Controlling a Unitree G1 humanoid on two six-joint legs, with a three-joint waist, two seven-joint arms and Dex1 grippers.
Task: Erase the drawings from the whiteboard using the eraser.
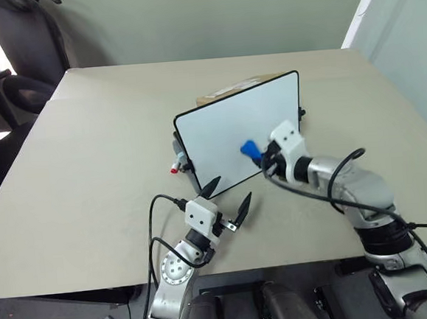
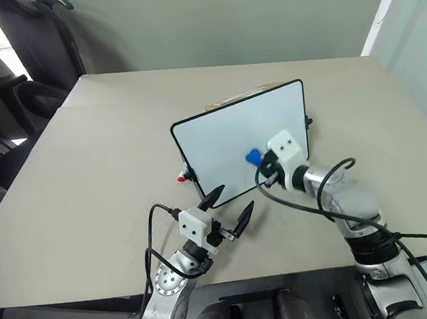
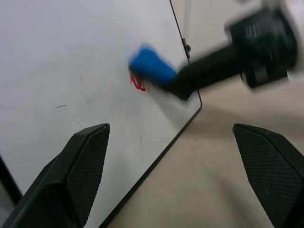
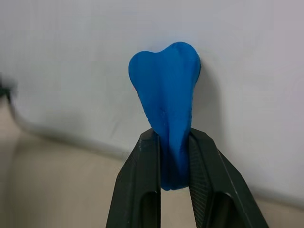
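Observation:
The whiteboard (image 1: 233, 132) stands tilted on the table, its white face toward me. My right gripper (image 1: 261, 153) is shut on the blue eraser (image 1: 248, 148), squeezing it thin between the fingers (image 4: 137, 190), and presses it against the board's lower right part. In the left wrist view a small red scribble of the drawings (image 3: 137, 83) peeks out just under the eraser (image 3: 151, 65). My left gripper (image 1: 227, 197) stands open in front of the board's lower edge, nothing between its fingertips.
A red-capped marker (image 1: 176, 164) lies by the board's left side. Brown cardboard (image 1: 227, 92) shows behind the board's top edge. The tan table (image 1: 89, 177) spreads wide to the left. Black office chairs (image 1: 15, 79) stand past its far left corner.

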